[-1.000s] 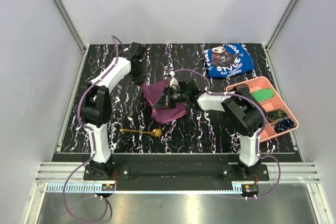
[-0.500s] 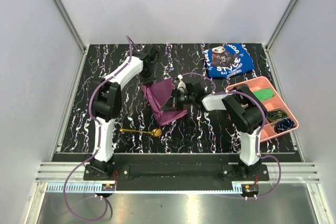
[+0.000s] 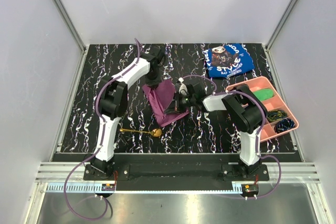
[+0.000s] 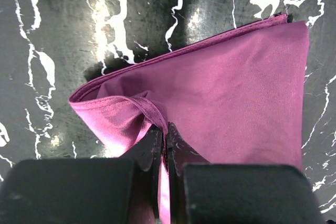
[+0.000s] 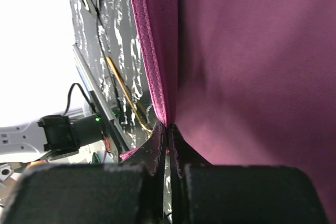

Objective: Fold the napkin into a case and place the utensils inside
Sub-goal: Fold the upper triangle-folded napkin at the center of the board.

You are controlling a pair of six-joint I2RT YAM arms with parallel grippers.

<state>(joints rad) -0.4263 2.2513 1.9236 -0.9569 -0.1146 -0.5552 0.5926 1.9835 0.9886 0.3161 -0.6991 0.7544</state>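
So the napkin (image 3: 164, 102) sits about dead centre of the overhead view, and it's about as wide as it was a second ago. Back then it was already partly folded and held by both pincers. Now it's still a broad, partly folded piece, with its fold running from upper left down to lower right. The left pincer (image 4: 164, 132) has swung in from the upper left toward the middle, and its wrist view shows it clamped tight on a gathered fold of the hem. The right pincer (image 5: 168, 128) has moved too and stays pinched shut on the stitched edge on the cloth's right side. My read is that one side is getting dragged over the other, so the fold is underway but it's nowhere near a pouch yet. The gold spoon (image 3: 140, 131) is still lying on the bench (image 3: 210, 129) just below and left of the cloth, untouched, so that step is still waiting. As for writing, only the blue cloth (image 3: 228, 60) at the upper right has any: big white letters that look like "STYLE" under a picture, with smaller lines too tiny to read. The pink tray (image 3: 252, 80) on the right has no label that I can spot, and the napkin is plain.
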